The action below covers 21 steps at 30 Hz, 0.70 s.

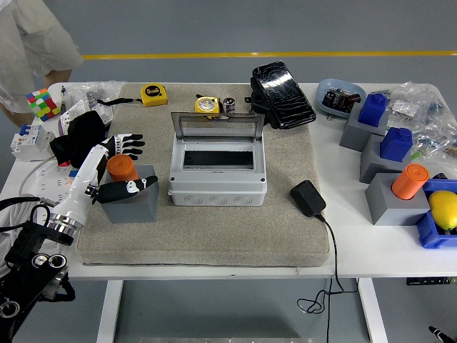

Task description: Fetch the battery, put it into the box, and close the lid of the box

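Head view: left hand (pixel 114 166) reaches in from the lower left over the grey mat (pixel 207 236). Its fingers (pixel 132 143) and thumb are partly curled around the orange battery (pixel 122 168), which stands upright in the grey block (pixel 132 204). Fingers lie at the far side of the battery, thumb across the block's top at the near side. Whether the hand presses firmly cannot be told.

Grey box (pixel 218 179) sits at mat centre, just right of the block, apart from it. Its clear lid (pixel 217 128) stands raised at the far edge.

Second orange battery (pixel 409 181) stands in another grey block (pixel 393 200) at the table's right. Black adapter (pixel 308 198) lies near the box's right corner. A person (pixel 32 43) stands at the far left corner.
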Each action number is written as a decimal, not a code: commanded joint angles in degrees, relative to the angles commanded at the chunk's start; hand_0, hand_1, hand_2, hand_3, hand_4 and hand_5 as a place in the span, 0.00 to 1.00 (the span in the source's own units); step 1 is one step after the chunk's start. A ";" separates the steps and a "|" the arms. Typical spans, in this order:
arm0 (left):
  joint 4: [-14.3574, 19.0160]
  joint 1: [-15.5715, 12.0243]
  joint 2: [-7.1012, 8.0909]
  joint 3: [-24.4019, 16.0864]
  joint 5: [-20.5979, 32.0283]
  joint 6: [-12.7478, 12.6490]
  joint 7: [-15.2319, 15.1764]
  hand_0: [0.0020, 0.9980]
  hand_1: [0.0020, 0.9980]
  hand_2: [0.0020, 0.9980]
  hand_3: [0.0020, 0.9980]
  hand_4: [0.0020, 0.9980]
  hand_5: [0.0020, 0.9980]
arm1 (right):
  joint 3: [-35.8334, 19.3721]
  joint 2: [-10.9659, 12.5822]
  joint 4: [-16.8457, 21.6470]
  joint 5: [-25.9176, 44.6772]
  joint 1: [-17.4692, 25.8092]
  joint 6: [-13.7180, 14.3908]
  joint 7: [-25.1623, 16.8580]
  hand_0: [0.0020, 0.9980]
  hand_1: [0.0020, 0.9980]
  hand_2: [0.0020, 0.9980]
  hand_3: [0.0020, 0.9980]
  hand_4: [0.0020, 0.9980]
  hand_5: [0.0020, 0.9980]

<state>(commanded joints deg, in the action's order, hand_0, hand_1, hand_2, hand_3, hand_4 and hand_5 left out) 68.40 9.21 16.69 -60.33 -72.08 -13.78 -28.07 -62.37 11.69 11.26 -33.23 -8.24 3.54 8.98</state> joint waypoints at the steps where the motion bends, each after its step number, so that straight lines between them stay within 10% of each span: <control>1: -0.17 0.09 -0.09 0.25 0.74 -0.11 -0.47 0.45 0.52 0.51 0.69 1.00 0.00 | -0.10 -0.06 0.03 0.00 0.01 -0.02 -0.01 0.66 0.63 0.64 0.55 0.94 0.45; 10: -1.64 1.11 -0.30 2.97 5.77 -0.99 -3.33 0.33 0.34 0.38 0.51 1.00 0.00 | -0.31 -0.12 -0.01 -0.03 0.06 -0.11 0.05 0.66 0.63 0.64 0.55 0.94 0.45; 11: -1.94 1.36 -0.38 3.43 6.39 -1.15 -3.60 0.25 0.25 0.26 0.34 1.00 0.00 | -0.27 -0.12 -0.01 0.01 0.06 -0.12 0.05 0.66 0.63 0.64 0.55 0.94 0.45; 21: -5.11 4.26 -1.66 6.87 12.89 -2.58 -6.61 0.20 0.20 0.19 0.23 0.93 0.00 | -0.02 -0.24 0.09 0.13 -0.05 -0.06 -0.03 0.66 0.63 0.64 0.55 0.94 0.45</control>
<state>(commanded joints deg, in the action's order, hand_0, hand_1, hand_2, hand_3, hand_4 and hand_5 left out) 63.28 13.47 15.02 -53.46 -59.19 -16.36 -34.68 -62.39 11.45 11.36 -33.10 -8.29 3.48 8.94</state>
